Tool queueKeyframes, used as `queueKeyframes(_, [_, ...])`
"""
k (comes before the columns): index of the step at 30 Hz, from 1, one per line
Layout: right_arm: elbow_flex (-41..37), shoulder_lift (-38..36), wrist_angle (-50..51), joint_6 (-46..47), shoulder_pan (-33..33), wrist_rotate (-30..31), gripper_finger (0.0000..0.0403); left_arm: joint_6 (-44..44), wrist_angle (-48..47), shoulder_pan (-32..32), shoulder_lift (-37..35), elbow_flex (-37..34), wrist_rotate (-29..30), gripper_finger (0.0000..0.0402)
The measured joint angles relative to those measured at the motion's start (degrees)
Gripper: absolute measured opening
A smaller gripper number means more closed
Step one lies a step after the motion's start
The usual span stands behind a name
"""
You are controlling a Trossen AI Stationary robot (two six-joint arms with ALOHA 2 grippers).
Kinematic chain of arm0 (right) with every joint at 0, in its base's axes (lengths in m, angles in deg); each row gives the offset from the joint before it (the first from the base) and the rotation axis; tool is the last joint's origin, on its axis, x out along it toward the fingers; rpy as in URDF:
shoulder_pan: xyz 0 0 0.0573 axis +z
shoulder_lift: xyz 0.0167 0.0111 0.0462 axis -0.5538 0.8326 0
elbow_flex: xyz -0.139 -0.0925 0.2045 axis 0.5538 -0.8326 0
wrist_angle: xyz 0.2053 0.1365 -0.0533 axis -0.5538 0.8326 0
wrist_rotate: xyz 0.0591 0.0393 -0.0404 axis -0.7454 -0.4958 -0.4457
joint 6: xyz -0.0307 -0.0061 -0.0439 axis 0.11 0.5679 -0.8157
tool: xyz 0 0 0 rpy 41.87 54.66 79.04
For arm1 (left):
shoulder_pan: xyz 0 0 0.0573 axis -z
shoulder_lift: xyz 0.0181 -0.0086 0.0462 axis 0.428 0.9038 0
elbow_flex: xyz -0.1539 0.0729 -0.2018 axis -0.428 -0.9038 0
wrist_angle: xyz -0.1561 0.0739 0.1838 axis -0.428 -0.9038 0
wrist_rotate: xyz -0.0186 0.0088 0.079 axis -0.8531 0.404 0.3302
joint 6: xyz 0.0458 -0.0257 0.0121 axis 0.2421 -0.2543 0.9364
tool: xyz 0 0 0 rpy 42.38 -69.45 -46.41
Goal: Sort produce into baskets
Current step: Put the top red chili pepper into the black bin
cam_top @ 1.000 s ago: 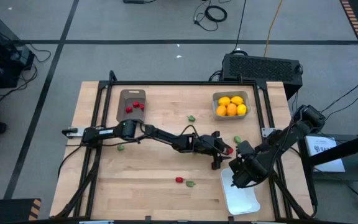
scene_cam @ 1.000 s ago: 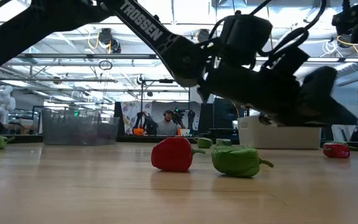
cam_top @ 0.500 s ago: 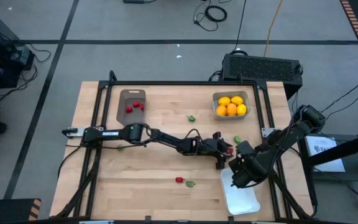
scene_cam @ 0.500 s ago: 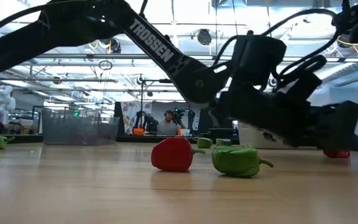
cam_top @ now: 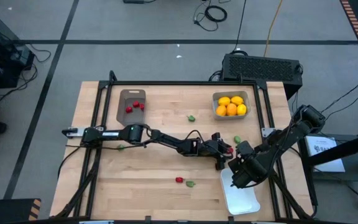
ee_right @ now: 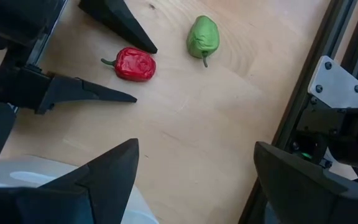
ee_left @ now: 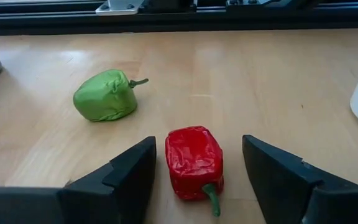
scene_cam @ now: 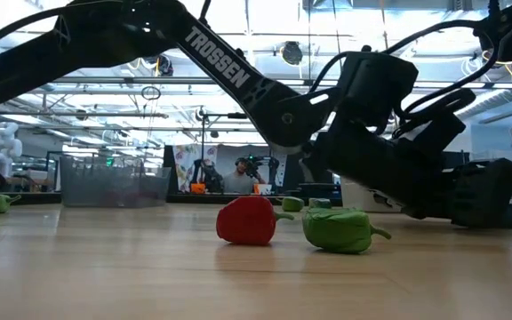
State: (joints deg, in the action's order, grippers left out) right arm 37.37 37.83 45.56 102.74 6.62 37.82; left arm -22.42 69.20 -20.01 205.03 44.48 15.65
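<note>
Left pincer (ee_left: 194, 171): you have it open, low on the desk (cam_top: 160, 174), fingers either side of a red pepper (ee_left: 194, 160)
Green pepper (ee_left: 104, 95): just beyond it
Right pincer (ee_right: 194, 180): open above the white basket (cam_top: 240, 198)

From above, the left gripper (cam_top: 225, 151) hides only part of the red pepper (ee_left: 194, 161). At four o'clock, the right arm covers part of the white tray (cam_top: 241, 200).
</note>
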Motion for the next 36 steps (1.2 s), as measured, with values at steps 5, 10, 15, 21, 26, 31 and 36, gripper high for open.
queueKeyframes(5, [0.0,0.0,-0.1,0.0,0.0,0.0,0.0309,-0.1,-0.2,0.0,0.0,0.0,-0.2,0.0221])
queueKeyframes(10, [0.0,0.0,-0.5,0.4,0.0,0.0,0.0309,-1.3,-1.6,0.0,-0.3,0.0,-0.6,0.0156])
queueKeyframes(15, [0.0,0.0,-0.5,0.4,0.0,0.5,0.0309,-1.1,-5.4,-0.3,-1.6,0.0,-1.0,0.0091])
queueKeyframes(21, [0.0,0.0,-0.9,0.7,0.0,1.2,0.0309,-1.1,-9.3,-1.4,-2.8,0.0,-2.0,0.0062])
queueKeyframes(26, [0.0,0.0,-1.6,0.4,0.0,2.2,0.0309,6.2,-30.3,-4.0,-10.8,-0.4,-3.0,0.0080])
queueKeyframes(31, [0.0,0.0,-1.7,0.2,0.0,7.5,0.0309,15.8,-49.6,-6.8,-21.8,-0.2,-3.6,0.0084])
queueKeyframes(36, [0.0,0.0,-2.3,0.3,0.0,13.9,0.0309,18.3,-69.4,-10.1,-31.8,-0.3,-10.0,0.0085])
